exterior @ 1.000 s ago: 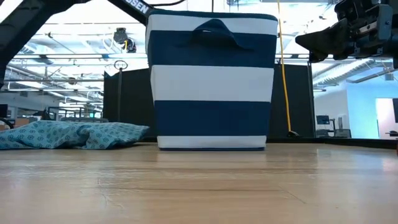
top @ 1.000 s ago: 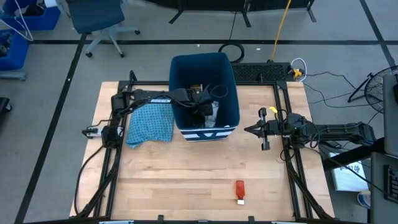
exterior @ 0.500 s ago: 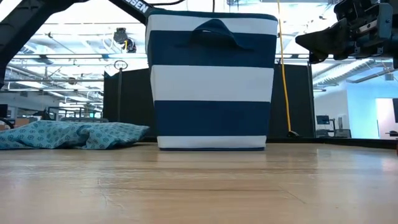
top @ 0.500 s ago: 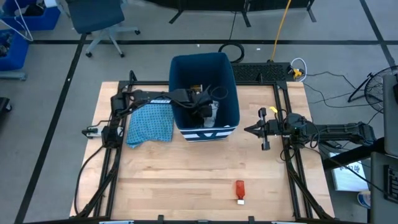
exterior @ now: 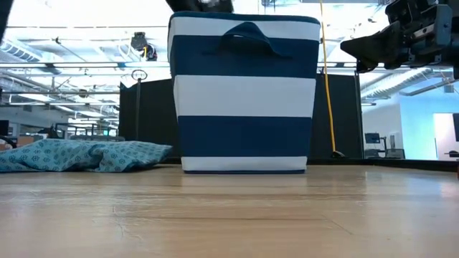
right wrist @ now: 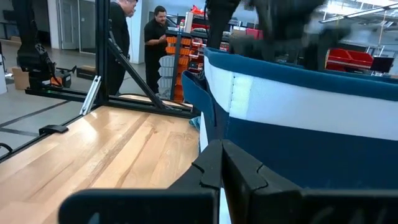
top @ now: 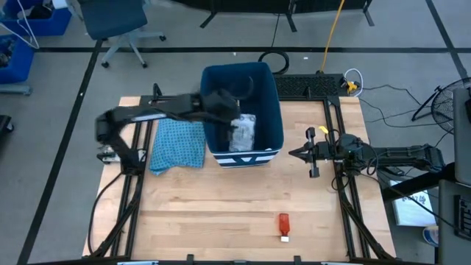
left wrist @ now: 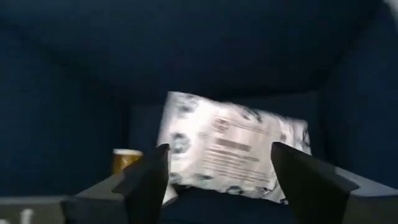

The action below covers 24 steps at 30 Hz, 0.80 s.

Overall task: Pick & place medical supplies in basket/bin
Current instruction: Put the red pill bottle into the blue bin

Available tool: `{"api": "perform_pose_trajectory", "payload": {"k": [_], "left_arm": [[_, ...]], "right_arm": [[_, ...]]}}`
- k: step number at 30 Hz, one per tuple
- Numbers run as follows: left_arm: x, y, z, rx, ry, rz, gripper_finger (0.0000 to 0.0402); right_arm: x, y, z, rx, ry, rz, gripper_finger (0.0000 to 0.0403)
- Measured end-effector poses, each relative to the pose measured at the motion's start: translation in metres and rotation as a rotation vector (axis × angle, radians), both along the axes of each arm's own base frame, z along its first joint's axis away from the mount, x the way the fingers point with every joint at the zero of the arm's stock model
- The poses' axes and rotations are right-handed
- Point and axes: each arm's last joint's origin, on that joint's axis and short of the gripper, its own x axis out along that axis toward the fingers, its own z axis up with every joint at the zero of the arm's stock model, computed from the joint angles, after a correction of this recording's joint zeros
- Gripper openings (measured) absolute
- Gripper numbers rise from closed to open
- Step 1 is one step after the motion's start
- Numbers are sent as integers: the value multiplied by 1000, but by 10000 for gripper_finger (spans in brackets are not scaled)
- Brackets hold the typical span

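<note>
The dark-blue bin (top: 268, 81) stands at the table's far middle; in the low view it shows as the striped bin (exterior: 244, 93). A white patterned packet (top: 243, 132) lies inside on the bin's floor, and the left wrist view shows this packet (left wrist: 230, 149) beside an orange-topped item (left wrist: 126, 158). My left gripper (top: 227, 107) hangs open above the bin's left part, and in its own view the left gripper (left wrist: 224, 186) holds nothing. A red white-tipped tube (top: 284, 225) lies near the table's front edge. My right gripper (top: 298, 154) waits shut, right of the bin.
A light blue cloth (top: 178, 143) lies crumpled on the table against the bin's left side. Bare wood stretches between the bin and the tube. People (right wrist: 155, 43) stand in the room beyond the table.
My left gripper has risen out of the bin. It no longer touches the white packet. The packet, partly covered by the gripper before, lies mostly uncovered on the bin's floor.
</note>
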Motion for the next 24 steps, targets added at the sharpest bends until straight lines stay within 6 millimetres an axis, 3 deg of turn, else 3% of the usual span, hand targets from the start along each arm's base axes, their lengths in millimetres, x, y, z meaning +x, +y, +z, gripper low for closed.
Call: {"api": "perform_pose_trajectory", "payload": {"k": [3,6,9,11,14,17,24], "left_arm": [[-31,-10,41,10,-110,-28,296],[-63,-22,76,10,-221,-55,282],[-95,-35,97,-14,-311,-98,231],[-114,-44,98,-19,-335,-117,182],[-141,-54,83,-14,-333,-128,100],[-163,-60,53,-17,-349,-131,24],[-194,-73,-16,-73,-668,-251,9]], "right_arm": [[0,0,0,0,0,-1,0],[0,0,0,-9,1,-8,0],[0,-1,0,-6,1,-21,0],[0,-1,0,4,2,-21,0],[0,-1,-1,13,7,-21,0],[0,-1,-2,14,23,-21,0],[0,-1,-5,17,53,-21,0]]}}
